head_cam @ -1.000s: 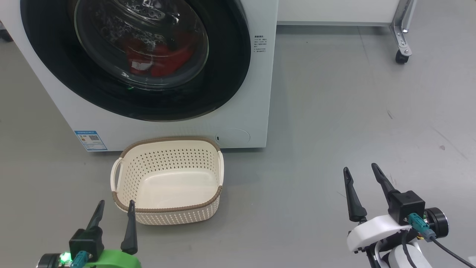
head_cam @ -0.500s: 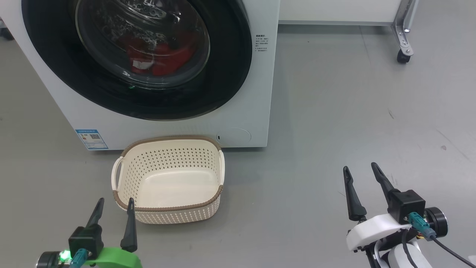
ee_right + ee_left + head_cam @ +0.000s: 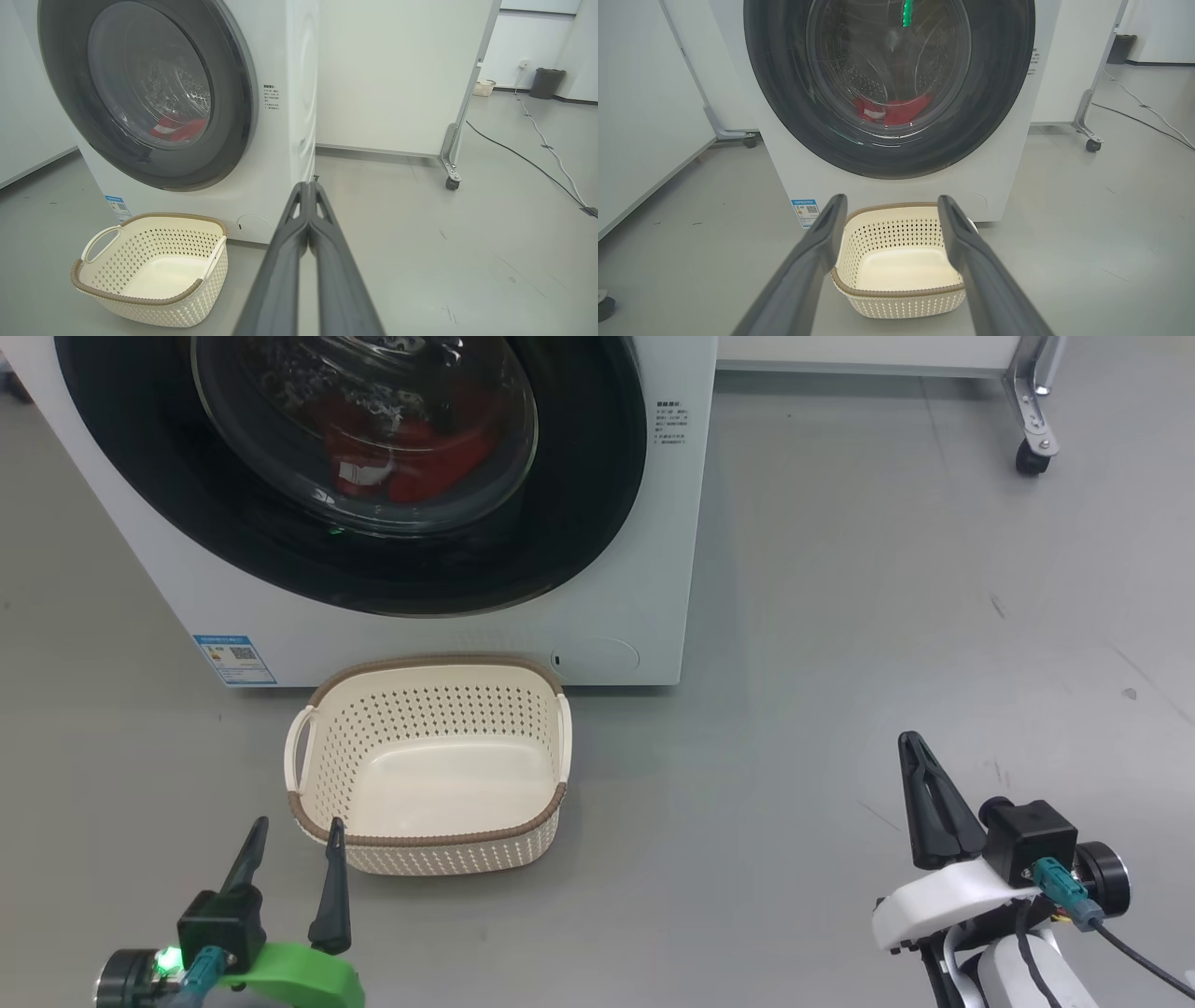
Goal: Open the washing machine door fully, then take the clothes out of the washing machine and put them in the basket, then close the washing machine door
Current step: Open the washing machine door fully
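Note:
The white washing machine (image 3: pixel 653 541) stands ahead with its black-rimmed round door (image 3: pixel 579 523) closed flat against the front. Through the glass I see red clothes (image 3: pixel 420 439) with a white patch lying in the drum, also red clothes (image 3: pixel 892 109) in the left wrist view. The cream basket (image 3: pixel 429 845) sits empty on the floor right before the machine. My left gripper (image 3: pixel 294 831) is open, just short of the basket's near rim. My right gripper (image 3: pixel 913 742) is shut on nothing, low at the right, far from the door. In the right wrist view the shut right gripper (image 3: pixel 308 186) points past the machine's right corner.
Grey floor spreads to the right of the machine. A white partition on a castor foot (image 3: pixel 1032 457) stands at the back right. A black cable (image 3: pixel 523 158) runs along the floor there, and a dark bin (image 3: pixel 546 83) stands by the far wall.
My right gripper's fingers have closed together from wide open. The head view has shifted slightly, so the machine and basket sit a little higher and further right.

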Controlling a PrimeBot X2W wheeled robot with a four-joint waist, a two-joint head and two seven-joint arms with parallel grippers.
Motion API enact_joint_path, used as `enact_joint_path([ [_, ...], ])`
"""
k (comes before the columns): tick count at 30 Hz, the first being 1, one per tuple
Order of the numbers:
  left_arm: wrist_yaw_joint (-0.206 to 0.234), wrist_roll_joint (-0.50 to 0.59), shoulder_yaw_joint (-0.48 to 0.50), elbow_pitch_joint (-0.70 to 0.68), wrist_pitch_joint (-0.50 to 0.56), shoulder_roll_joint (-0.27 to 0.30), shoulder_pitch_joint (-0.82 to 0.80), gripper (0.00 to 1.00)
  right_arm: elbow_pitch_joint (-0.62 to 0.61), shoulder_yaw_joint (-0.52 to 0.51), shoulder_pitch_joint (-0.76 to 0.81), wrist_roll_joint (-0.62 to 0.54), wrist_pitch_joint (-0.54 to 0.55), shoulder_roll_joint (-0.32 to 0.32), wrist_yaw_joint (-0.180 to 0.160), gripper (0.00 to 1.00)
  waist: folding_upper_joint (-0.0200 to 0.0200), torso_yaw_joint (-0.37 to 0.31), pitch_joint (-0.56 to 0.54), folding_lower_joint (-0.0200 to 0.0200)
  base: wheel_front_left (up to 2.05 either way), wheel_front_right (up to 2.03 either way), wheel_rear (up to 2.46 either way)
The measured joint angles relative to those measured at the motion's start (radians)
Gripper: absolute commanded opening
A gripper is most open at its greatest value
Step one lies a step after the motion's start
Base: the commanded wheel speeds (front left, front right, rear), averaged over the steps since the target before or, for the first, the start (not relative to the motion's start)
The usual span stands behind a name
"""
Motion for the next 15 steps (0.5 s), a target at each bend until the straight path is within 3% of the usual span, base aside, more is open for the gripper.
enact_joint_path([
  [4, -0.001, 0.000, 0.000, -0.012, 0.000, -0.001, -0.017, 1.00, -0.020, -0.009, -0.015, 0.010, 0.000, 0.001, 0.001, 0.00, 0.0000, 0.010, 0.024, 0.0000, 0.00, 0.00, 0.00],
  [15, -0.015, -0.002, -0.018, -0.045, -0.001, -0.002, -0.071, 1.00, -0.083, -0.078, -0.189, 0.188, 0.065, 0.002, 0.067, 0.00, 0.0000, 0.047, 0.142, 0.0000, 0.00, 0.00, 0.00],
])
